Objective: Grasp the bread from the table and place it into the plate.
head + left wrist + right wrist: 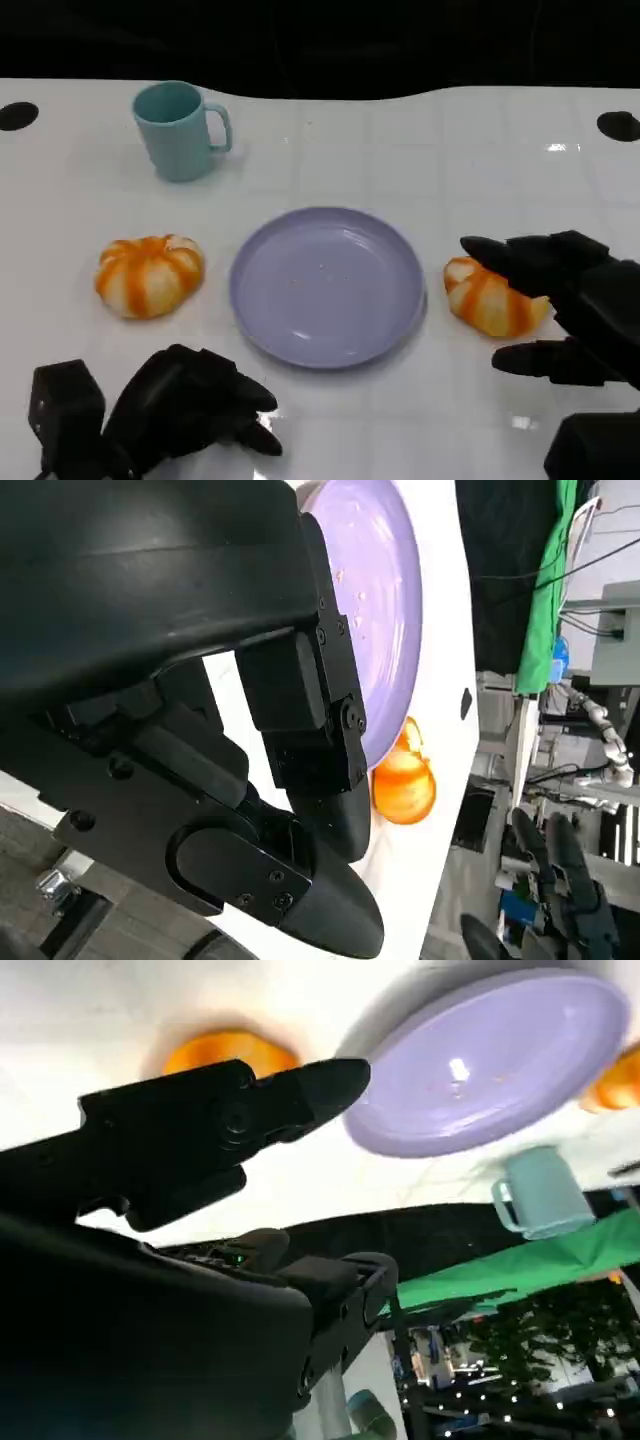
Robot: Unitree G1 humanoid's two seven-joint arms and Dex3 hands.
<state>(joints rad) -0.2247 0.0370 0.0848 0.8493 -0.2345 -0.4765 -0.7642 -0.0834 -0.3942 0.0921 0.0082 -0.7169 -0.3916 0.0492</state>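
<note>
Right hand (575, 300) sits at the table's right edge, fingers spread wide around a bun (492, 297) without closing: one finger reaches over the bun's top, another lies low on the near side, so the hand brackets it, probably set up for a grasp from the side. Contact is not clear; nothing is lifted. Bun rests on the tabletop just right of the plate (327, 286), which lies near the table's centre, holding nothing but a few specks. Short carry leftward would suffice. Left hand (190, 405) rests at the near left edge, fingers curled in, holding nothing, out of the way. Second bun (149, 274) lies left of the plate, untouched. Teal mug (179, 129) stands toward the far left edge, well apart from the work.
</note>
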